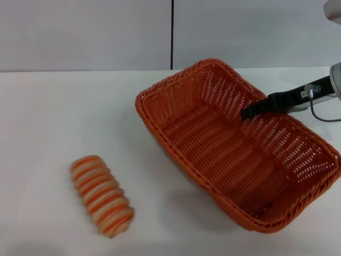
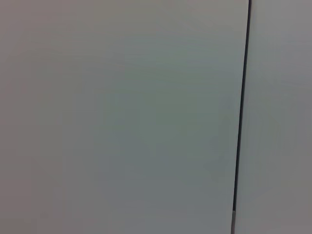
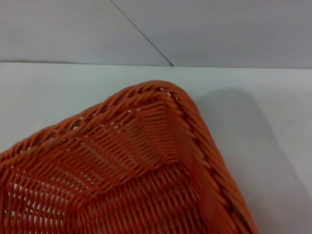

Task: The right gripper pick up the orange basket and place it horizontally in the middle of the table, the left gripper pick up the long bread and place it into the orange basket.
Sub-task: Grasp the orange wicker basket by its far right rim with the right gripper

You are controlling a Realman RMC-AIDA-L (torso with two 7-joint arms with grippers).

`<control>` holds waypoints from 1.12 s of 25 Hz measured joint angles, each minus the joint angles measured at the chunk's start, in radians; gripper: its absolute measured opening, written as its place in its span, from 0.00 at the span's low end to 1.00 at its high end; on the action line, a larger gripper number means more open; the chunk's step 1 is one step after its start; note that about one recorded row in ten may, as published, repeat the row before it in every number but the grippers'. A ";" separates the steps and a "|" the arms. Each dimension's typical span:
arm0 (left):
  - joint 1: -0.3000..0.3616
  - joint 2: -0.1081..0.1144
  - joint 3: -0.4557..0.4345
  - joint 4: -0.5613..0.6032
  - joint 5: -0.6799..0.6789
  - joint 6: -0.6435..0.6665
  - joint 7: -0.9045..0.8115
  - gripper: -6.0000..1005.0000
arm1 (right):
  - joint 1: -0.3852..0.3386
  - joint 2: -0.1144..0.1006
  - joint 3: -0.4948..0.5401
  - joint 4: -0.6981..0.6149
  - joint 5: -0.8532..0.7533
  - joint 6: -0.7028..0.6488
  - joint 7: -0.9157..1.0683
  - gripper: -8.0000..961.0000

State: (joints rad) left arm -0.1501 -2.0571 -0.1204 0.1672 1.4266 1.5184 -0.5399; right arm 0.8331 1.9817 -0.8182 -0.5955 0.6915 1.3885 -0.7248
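The orange basket (image 1: 229,160) stands at an angle on the right half of the white table (image 1: 53,117), casting a shadow under its near side. My right gripper (image 1: 250,112) comes in from the right and is shut on the basket's far long wall, one black finger showing inside it. In the right wrist view a corner of the basket (image 3: 136,161) fills the frame, with no fingers in sight. The long bread (image 1: 101,194), striped orange and cream, lies on the table at the front left, well apart from the basket. My left gripper is out of view.
A grey wall with a dark vertical seam (image 1: 172,34) runs behind the table. The left wrist view holds only that wall and seam (image 2: 241,112).
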 joint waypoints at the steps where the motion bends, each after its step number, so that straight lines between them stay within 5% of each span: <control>1: 0.000 0.000 0.000 0.000 0.000 0.000 0.000 0.83 | -0.001 0.000 0.000 -0.001 0.000 0.000 0.000 0.79; 12: 0.009 -0.001 -0.002 -0.001 0.001 0.005 0.000 0.83 | -0.014 0.000 -0.005 -0.050 -0.012 0.014 0.004 0.63; 28: 0.014 -0.003 -0.004 -0.009 0.002 0.008 0.000 0.83 | -0.018 0.005 -0.018 -0.072 -0.016 0.019 -0.025 0.17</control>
State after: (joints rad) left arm -0.1365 -2.0601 -0.1243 0.1580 1.4283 1.5267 -0.5399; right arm 0.8148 1.9863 -0.8362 -0.6675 0.6759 1.4073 -0.7499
